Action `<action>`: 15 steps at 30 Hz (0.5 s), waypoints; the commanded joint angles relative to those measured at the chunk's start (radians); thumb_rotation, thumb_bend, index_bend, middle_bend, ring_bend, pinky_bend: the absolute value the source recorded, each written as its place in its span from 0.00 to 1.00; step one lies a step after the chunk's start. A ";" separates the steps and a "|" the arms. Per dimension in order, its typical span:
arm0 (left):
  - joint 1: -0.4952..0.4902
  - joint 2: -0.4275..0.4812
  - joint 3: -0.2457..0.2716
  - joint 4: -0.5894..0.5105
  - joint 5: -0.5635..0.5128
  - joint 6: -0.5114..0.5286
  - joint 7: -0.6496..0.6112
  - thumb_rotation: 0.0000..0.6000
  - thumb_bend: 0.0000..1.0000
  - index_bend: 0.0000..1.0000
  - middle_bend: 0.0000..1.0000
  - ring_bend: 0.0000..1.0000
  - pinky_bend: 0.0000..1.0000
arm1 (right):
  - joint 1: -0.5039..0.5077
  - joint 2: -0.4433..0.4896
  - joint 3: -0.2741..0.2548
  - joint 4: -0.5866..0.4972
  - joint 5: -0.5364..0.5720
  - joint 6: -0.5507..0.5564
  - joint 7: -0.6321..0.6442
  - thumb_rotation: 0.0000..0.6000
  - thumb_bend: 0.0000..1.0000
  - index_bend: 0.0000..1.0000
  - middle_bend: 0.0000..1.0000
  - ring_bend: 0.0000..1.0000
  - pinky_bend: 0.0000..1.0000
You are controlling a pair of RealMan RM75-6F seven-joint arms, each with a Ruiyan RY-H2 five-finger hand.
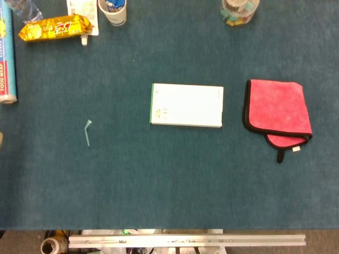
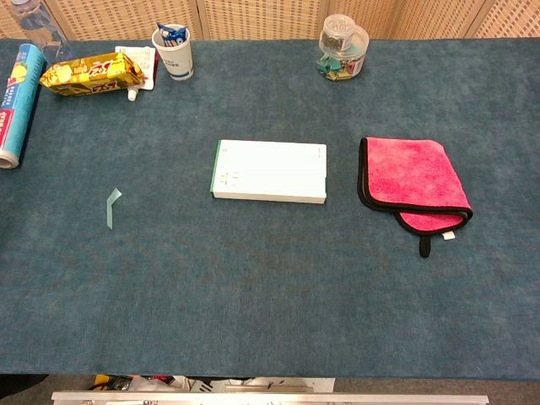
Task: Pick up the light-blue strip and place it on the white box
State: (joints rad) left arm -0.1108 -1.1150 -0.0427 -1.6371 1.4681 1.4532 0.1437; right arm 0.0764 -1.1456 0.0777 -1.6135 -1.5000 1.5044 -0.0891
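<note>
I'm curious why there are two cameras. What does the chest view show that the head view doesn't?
Only the chest view shows the woven wall panels behind the table, and the whole clear jar. Only the head view shows a metal rail at the bottom in full. Both share the light-blue strip, white box, pink cloth, paper cup and yellow snack packet. Neither shows a hand.

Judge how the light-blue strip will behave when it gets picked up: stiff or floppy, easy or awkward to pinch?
The light-blue strip looks thin and bent at its top end, so probably floppy and very light. It stands on its long edge on the blue cloth-covered table, so pinching it may be easy.
</note>
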 commanded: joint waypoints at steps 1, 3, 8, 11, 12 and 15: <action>0.000 0.000 0.001 0.002 0.003 0.001 -0.002 1.00 0.30 0.16 0.19 0.19 0.21 | 0.000 0.000 0.000 0.000 -0.001 0.001 0.001 1.00 0.19 0.27 0.39 0.34 0.38; -0.001 0.001 0.002 0.004 0.006 0.000 -0.004 1.00 0.30 0.16 0.19 0.19 0.21 | 0.001 0.002 0.002 -0.001 -0.005 0.004 0.002 1.00 0.19 0.27 0.39 0.34 0.38; -0.011 0.007 0.007 0.016 0.039 -0.001 -0.024 1.00 0.30 0.16 0.19 0.19 0.21 | 0.007 0.016 0.013 -0.012 -0.015 0.013 0.011 1.00 0.19 0.27 0.39 0.34 0.38; -0.032 0.017 0.012 0.034 0.075 -0.017 -0.054 1.00 0.30 0.16 0.20 0.20 0.23 | 0.015 0.031 0.024 -0.024 -0.009 0.008 0.011 1.00 0.19 0.27 0.39 0.34 0.38; -0.039 0.019 0.012 0.039 0.084 -0.023 -0.065 1.00 0.30 0.17 0.22 0.21 0.25 | 0.018 0.036 0.028 -0.029 -0.005 0.005 0.009 1.00 0.19 0.27 0.39 0.34 0.38; -0.067 0.022 0.013 0.062 0.125 -0.036 -0.103 1.00 0.30 0.19 0.28 0.28 0.34 | 0.028 0.049 0.042 -0.040 0.002 0.000 0.005 1.00 0.19 0.27 0.39 0.34 0.38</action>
State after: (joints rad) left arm -0.1614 -1.0968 -0.0316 -1.5900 1.5730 1.4274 0.0590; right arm 0.1026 -1.0986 0.1172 -1.6515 -1.5003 1.5064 -0.0827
